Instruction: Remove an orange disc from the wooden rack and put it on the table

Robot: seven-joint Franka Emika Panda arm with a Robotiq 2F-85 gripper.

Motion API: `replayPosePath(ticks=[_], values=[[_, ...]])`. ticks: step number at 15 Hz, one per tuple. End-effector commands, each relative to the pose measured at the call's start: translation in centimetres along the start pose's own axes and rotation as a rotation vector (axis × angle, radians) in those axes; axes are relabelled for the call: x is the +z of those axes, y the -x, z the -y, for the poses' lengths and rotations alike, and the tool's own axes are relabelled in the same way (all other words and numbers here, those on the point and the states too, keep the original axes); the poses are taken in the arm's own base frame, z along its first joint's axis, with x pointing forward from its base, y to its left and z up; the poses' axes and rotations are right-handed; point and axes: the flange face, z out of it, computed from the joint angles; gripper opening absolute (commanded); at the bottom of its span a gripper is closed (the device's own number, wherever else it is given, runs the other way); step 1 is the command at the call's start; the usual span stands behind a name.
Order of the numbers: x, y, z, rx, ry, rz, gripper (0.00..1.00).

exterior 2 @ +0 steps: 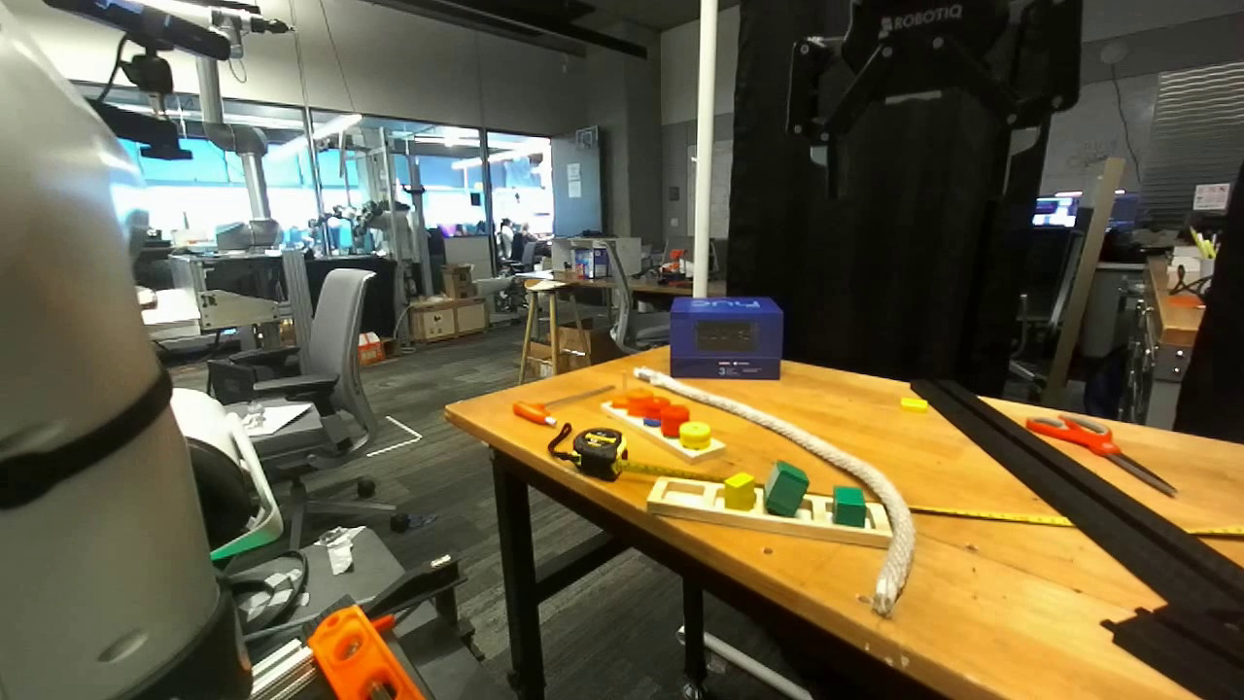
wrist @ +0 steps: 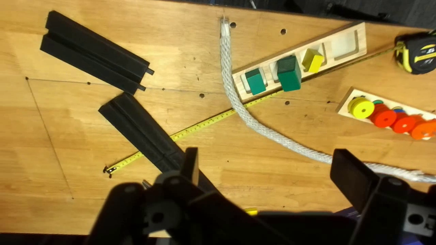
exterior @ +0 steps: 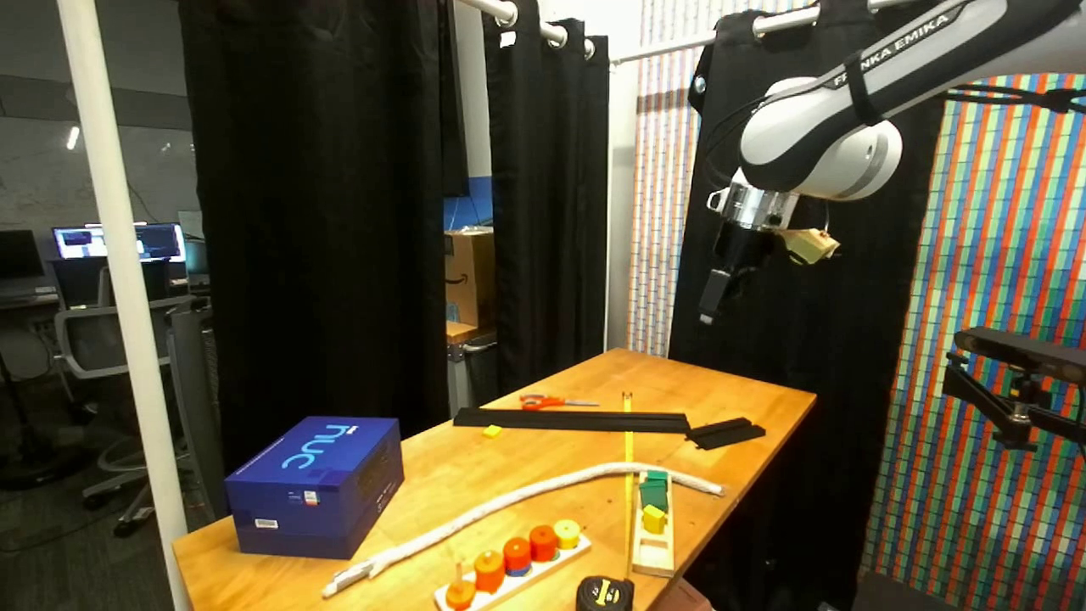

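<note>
The wooden rack, a short pale strip, lies on the table (exterior: 721, 399); it shows in both exterior views (exterior: 521, 586) (exterior 2: 712, 452) and at the right of the wrist view (wrist: 343, 106). It carries a row of round discs: orange discs (exterior: 489, 570) (wrist: 423, 130), red-orange discs (exterior: 543, 541) (exterior 2: 673, 420) (wrist: 385, 117) and a yellow disc (exterior: 568, 534) (exterior 2: 695, 435) (wrist: 361, 108) at one end. A little blue and green shows under some. My gripper (exterior: 707, 316) (exterior 2: 918, 185) (wrist: 266, 160) is open and empty, high above the table and well away from the rack.
A white rope (wrist: 282, 139) curves past the rack and a tray (exterior 2: 671, 498) of green and yellow blocks. A tape measure (exterior 2: 600, 453), a blue box (exterior: 318, 484), black rails (exterior: 577, 420), scissors (exterior 2: 1079, 435), a screwdriver (exterior 2: 535, 412) and a yellow block (exterior: 492, 432) lie around.
</note>
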Motion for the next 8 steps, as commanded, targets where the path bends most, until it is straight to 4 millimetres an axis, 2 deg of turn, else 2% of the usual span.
replayPosePath(ticks=[1,4,8], values=[[3.6,-0.9,3.8,0.144,0.105,-0.037,1.0],[7.9,-1.5,7.9,0.269,0.165,-0.05,1.0],[11.8,-1.5,12.0,0.427,0.244,-0.062,1.0]])
